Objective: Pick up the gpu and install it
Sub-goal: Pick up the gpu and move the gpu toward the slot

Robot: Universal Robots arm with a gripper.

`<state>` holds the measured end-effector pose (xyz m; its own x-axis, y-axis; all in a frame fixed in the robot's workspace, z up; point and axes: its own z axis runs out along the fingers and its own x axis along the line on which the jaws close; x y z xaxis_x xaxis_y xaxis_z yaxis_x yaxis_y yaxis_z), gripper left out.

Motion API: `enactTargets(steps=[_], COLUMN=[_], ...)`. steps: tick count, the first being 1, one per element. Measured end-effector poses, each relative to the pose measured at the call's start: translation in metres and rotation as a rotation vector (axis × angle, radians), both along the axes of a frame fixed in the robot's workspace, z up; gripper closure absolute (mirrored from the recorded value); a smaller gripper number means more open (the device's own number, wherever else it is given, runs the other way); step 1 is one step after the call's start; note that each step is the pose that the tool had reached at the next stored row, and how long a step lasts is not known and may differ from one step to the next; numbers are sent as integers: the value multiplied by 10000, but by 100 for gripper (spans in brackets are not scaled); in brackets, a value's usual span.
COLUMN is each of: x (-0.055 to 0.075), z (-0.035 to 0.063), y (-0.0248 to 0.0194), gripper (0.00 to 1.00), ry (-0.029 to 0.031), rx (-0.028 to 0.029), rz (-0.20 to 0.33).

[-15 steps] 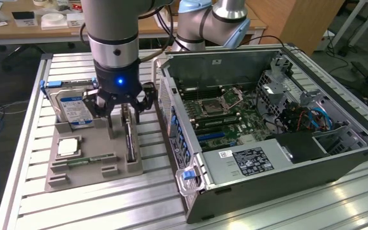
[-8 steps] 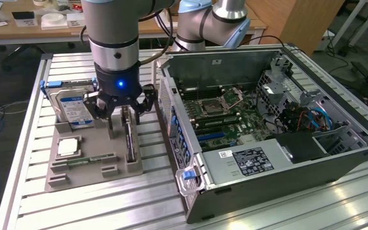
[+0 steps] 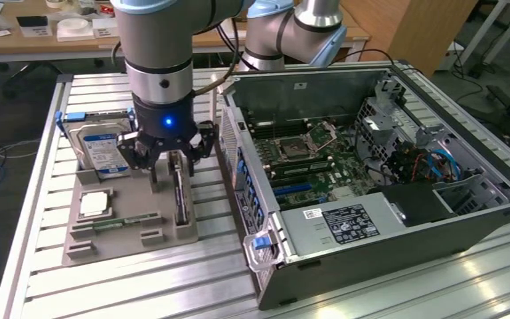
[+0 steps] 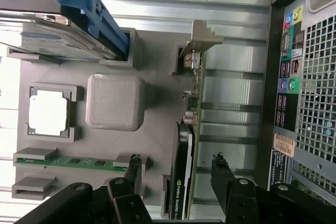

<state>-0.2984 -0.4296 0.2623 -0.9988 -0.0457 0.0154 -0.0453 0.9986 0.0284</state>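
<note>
The gpu (image 3: pixel 181 197) is a thin dark card standing on edge in a slot of the grey holder tray (image 3: pixel 135 193). In the wrist view the gpu (image 4: pixel 184 171) runs lengthwise, with its silvery bracket (image 4: pixel 202 38) at the far end. My gripper (image 3: pixel 175 166) hangs straight down over the card. It is open, with one dark finger on each side of the card and a gap showing on both sides. The same straddle appears in the wrist view, where the gripper (image 4: pixel 176 161) has the card's near end between its fingertips without touching it.
The tray also holds a hard drive (image 3: pixel 100 149) with a blue bracket, a square processor (image 3: pixel 93 204) and a green memory stick (image 3: pixel 117 222). An open computer case (image 3: pixel 467 219) lies close on the exterior view's right, its motherboard (image 3: pixel 308 159) exposed. Everything rests on a slatted aluminium table (image 3: pixel 149 286).
</note>
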Motion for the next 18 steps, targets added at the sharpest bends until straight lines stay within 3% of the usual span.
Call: enactTargets(steps=[7, 12, 18], x=[0, 0, 2], z=[-104, -133, -192], y=[-2, -2, -2], gripper=[35, 35, 35], ry=[-33, -34, -34], rx=[-5, -81, -99], rz=[-2, -1, -1])
